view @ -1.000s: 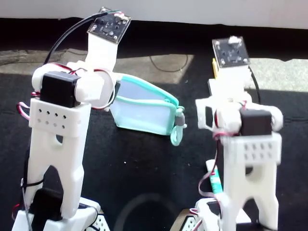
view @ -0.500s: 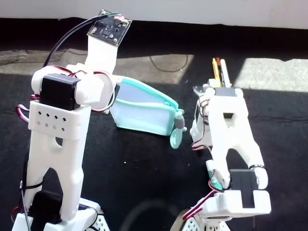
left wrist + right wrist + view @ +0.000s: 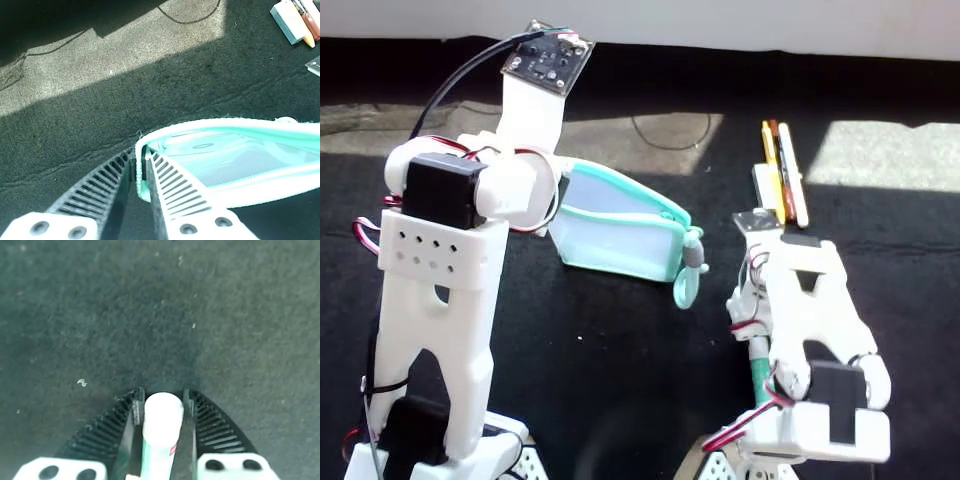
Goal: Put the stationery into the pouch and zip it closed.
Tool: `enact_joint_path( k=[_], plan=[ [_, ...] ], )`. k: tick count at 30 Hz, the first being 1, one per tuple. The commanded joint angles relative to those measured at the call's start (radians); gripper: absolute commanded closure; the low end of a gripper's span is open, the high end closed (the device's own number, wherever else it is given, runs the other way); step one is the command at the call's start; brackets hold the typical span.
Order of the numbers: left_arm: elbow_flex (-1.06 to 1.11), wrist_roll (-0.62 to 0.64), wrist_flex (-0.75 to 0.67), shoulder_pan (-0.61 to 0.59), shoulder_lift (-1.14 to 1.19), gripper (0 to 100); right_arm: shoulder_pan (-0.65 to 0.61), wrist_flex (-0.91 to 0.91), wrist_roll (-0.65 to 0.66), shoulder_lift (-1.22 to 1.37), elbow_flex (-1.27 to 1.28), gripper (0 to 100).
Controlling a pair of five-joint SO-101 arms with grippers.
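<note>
Left tool [image 3: 140,152] clenched on mint-green translucent pouch [image 3: 235,165] rim; right tool [image 3: 162,395] grasping white-capped green pen [image 3: 161,417]. Recommend feeding pen lengthwise into mouth beyond left tool.

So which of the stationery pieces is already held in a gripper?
The green stick with the white cap, clamped in the right gripper; the yellow, brown and white pens lie loose on the black mat.

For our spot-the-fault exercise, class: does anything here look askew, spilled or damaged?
Nothing stands out. The left claw grips the open pouch, the right claw holds a green tube, and pens lie side by side.
</note>
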Motion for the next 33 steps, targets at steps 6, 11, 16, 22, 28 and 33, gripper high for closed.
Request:
enact_joint_path(
  k=[6, 11, 16, 22, 28, 33],
  plan=[
    [0.048, 0.003, 0.008, 0.018, 0.012, 99, 0.002, -0.027, 0.064, 0.004, 0.025, 87.5],
    [0.048, 0.003, 0.008, 0.018, 0.012, 99, 0.008, -0.028, 0.213, 0.004, 0.065, 88.3],
    [0.048, 0.003, 0.008, 0.018, 0.012, 99, 0.027, -0.044, 0.213, -0.007, 0.053, 98.6],
    [0.048, 0.003, 0.008, 0.018, 0.012, 99, 0.033, -0.012, 0.129, -0.081, -0.079, 99.1],
    [0.048, 0.003, 0.008, 0.018, 0.01, 99, 0.016, -0.045, 0.091, -0.093, -0.199, 99.1],
    [0.048, 0.003, 0.008, 0.018, 0.01, 99, 0.013, -0.105, 0.089, 0.016, -0.209, 98.3]
  ],
)
